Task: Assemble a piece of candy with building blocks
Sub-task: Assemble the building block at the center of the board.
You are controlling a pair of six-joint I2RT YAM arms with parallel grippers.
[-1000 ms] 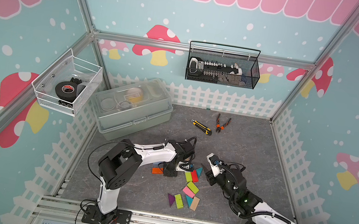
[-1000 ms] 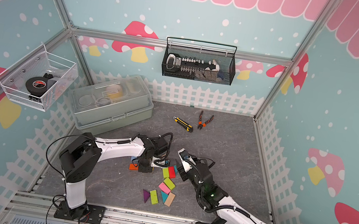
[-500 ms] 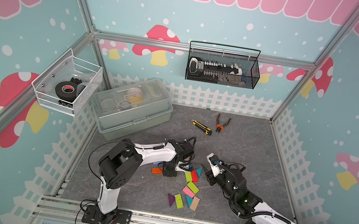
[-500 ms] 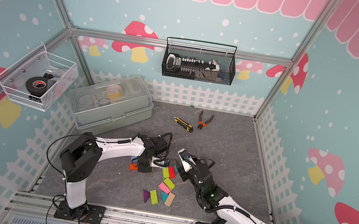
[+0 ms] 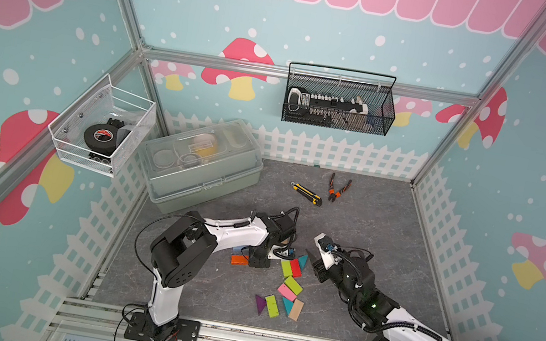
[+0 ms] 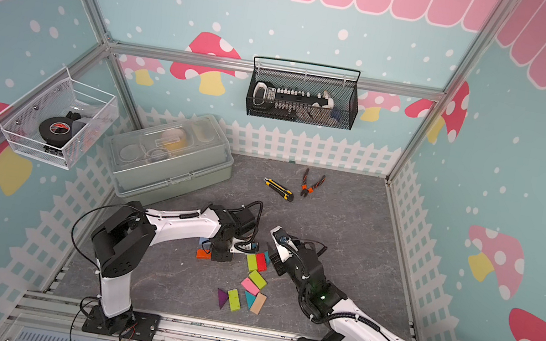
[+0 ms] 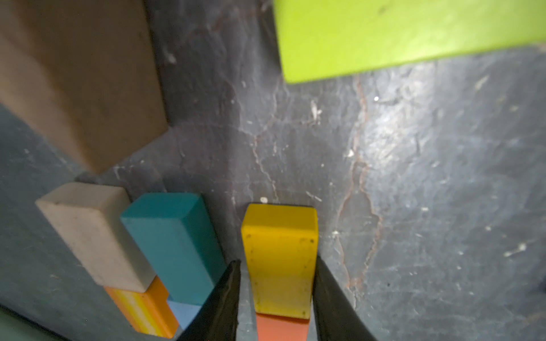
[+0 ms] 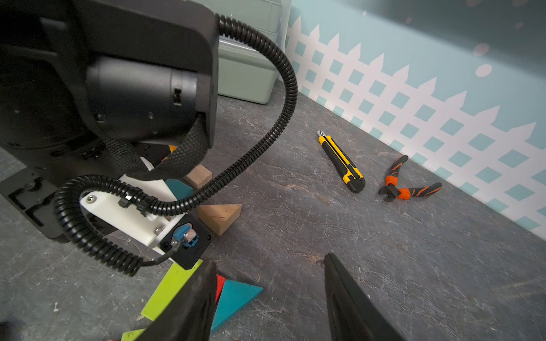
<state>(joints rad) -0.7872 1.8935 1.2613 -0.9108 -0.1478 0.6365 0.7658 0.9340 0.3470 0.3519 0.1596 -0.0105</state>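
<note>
In the left wrist view my left gripper (image 7: 277, 261) straddles a yellow block (image 7: 279, 236) lying on the mat. A gap shows on one side, so the jaws stand open. An orange-red block (image 7: 280, 327) adjoins the yellow one, and teal (image 7: 174, 245), pale grey (image 7: 88, 233) and orange (image 7: 144, 310) blocks lie beside them. More building blocks (image 5: 285, 290) are scattered in both top views. My right gripper (image 8: 267, 259) hovers open and empty over a teal triangle (image 8: 236, 295), just right of the left gripper (image 5: 258, 261).
A yellow-black utility knife (image 5: 306, 194) and orange-handled pliers (image 5: 338, 188) lie further back on the mat. A lidded storage box (image 5: 201, 163) stands at the back left. The left arm's cable (image 8: 283, 97) loops close in front of my right wrist camera.
The left gripper's jaws have spread apart around the yellow block. Both arms stay almost where they were.
</note>
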